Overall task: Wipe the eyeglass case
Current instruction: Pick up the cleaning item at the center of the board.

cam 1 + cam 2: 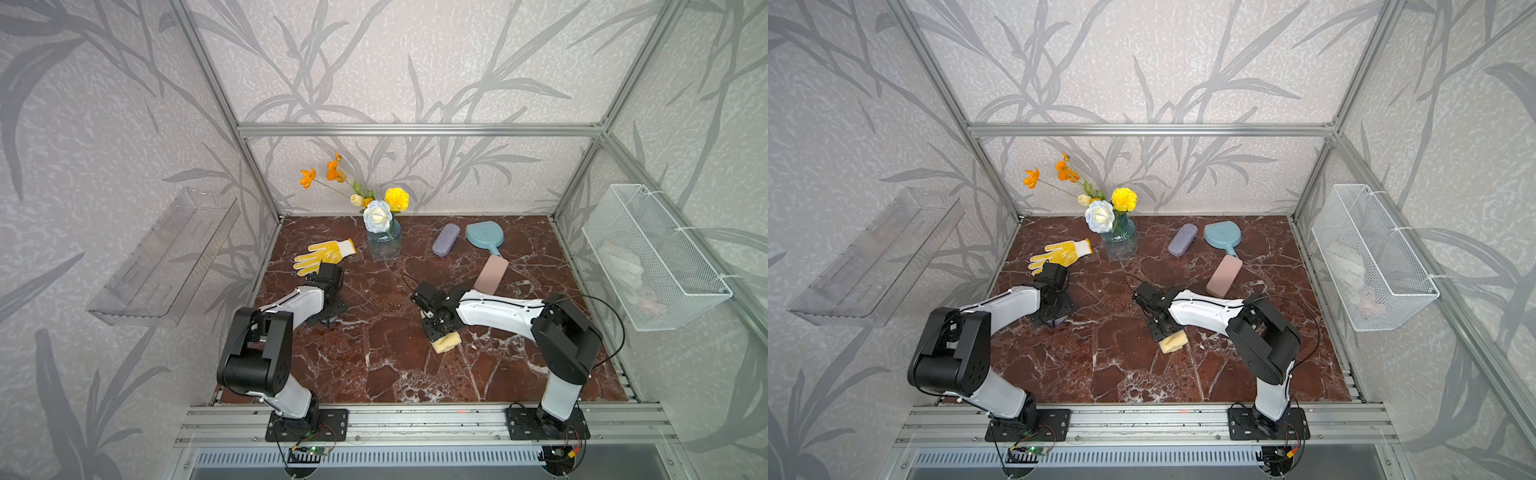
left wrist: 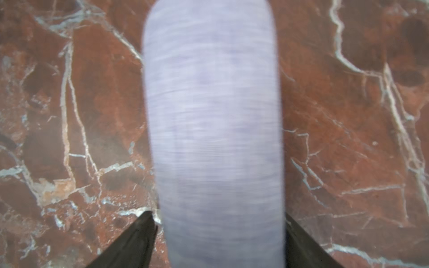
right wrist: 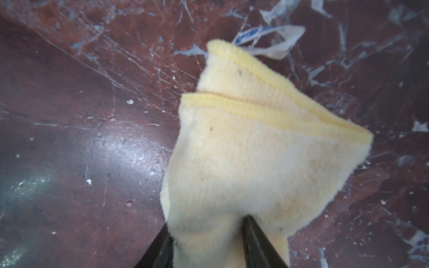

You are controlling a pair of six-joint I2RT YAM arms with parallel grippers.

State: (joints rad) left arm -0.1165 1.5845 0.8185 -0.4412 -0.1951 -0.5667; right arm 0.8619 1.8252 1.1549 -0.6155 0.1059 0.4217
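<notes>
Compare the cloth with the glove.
The cloth is pinched in the right end effector; the glove lies free. The cloth is folded; the glove lies spread flat. The cloth is plain; the glove bears dots. Both are yellow fabric.

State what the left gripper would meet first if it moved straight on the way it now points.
The lavender eyeglass case: in the left wrist view it lies dead ahead of the left gripper, between its fingers, on the marble table. How near is unclear; the picture is blurred.
</notes>
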